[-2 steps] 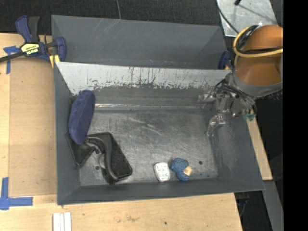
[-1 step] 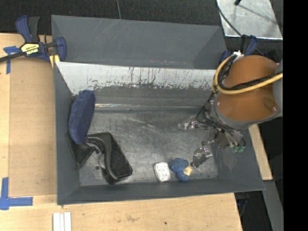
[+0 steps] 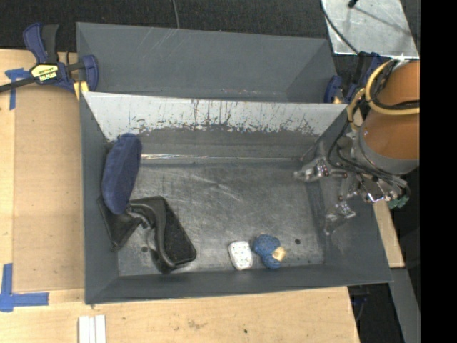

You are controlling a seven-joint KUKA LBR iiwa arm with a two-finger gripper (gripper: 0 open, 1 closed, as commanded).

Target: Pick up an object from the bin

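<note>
Orange-capped wrist (image 3: 396, 113) high at right edge, gripper (image 3: 333, 207) hanging by the right wall of the bin (image 3: 214, 106), spread or closed I cannot tell; nearest pickings lower centre-right: small blue rounded lump (image 3: 266, 249) just beside a white block (image 3: 240, 256), the lump likely light and soft, best pinched across its middle.

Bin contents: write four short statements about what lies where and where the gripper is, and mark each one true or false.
1. A blue fabric piece leans at the left wall of the bin. True.
2. The black curved piece lies by the right wall. False: it lies front left, next to the blue fabric piece.
3. A small white object lies beside a small blue object near the front wall. True.
4. The gripper is above the small white object. False: it is at the bin's right side, apart from it.
</note>
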